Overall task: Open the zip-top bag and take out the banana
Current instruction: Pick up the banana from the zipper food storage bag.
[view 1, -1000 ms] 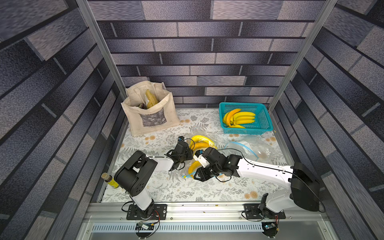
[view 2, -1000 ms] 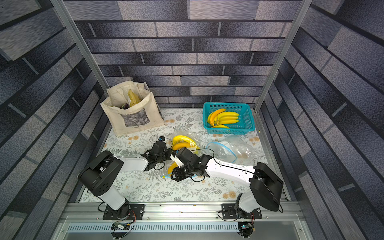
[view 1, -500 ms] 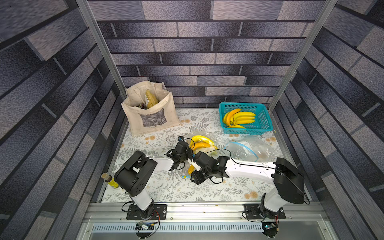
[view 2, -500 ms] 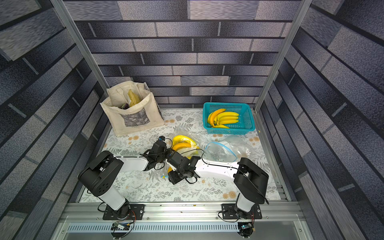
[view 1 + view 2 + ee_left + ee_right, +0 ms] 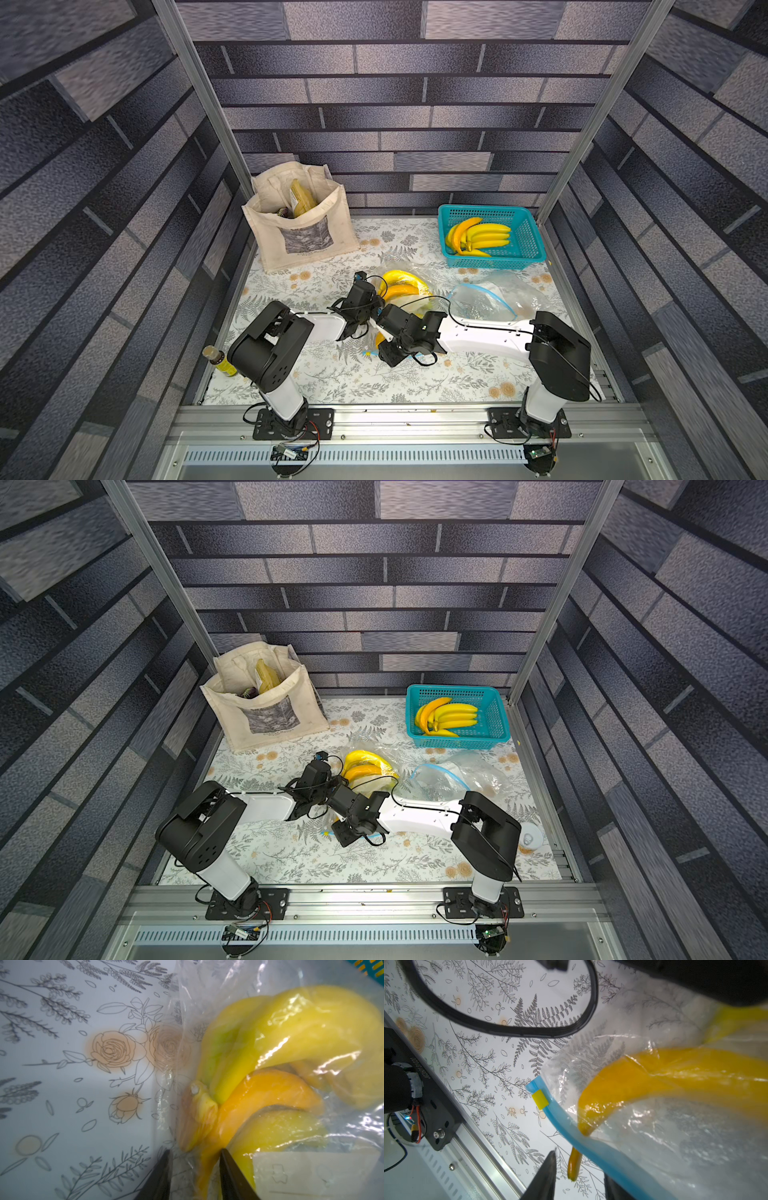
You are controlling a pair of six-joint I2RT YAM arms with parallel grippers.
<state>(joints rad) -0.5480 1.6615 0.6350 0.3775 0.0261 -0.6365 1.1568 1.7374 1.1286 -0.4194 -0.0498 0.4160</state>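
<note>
- Left gripper (image 5: 195, 1151) hangs low over the table, its two black jaws drawn partway together. Between them are crinkled film of the clear plastic zip-top bag with a blue seal strip (image 5: 187, 1001) and the curved orange-yellow banana (image 5: 270, 1095). It looks like a pinch through the plastic, probably to anchor the bag while the other arm pulls.
- Right gripper (image 5: 580, 1163) meets it from the bag's mouth end, jaws apart and gripping nothing. The same banana (image 5: 654, 1076) pokes its tip out past the blue strip and into the gap between those jaws, with bare table showing on one side. I judge it lined up for a grasp not yet made.
- Small yellow slider tab (image 5: 540, 1099) sits at the strip's end, off to one side of the right gripper, so the seal reads as open where the tip comes through.
- Just ahead of the left gripper, inside the film, a bunch of paler yellow bananas (image 5: 291, 1032) presses against the orange one.
- Under both grippers lies a white tablecloth printed with grey ferns and peach roses (image 5: 332, 374), flat and matte.
- Well beyond the grippers stand a beige canvas tote bag (image 5: 299, 245) on the left arm's side and a teal plastic mesh basket (image 5: 494, 262) of bananas on the right arm's side. A second clear empty bag (image 5: 490, 299) lies beside the right arm.
- Grey brick-pattern walls (image 5: 415, 124) close the cell on three sides.
</note>
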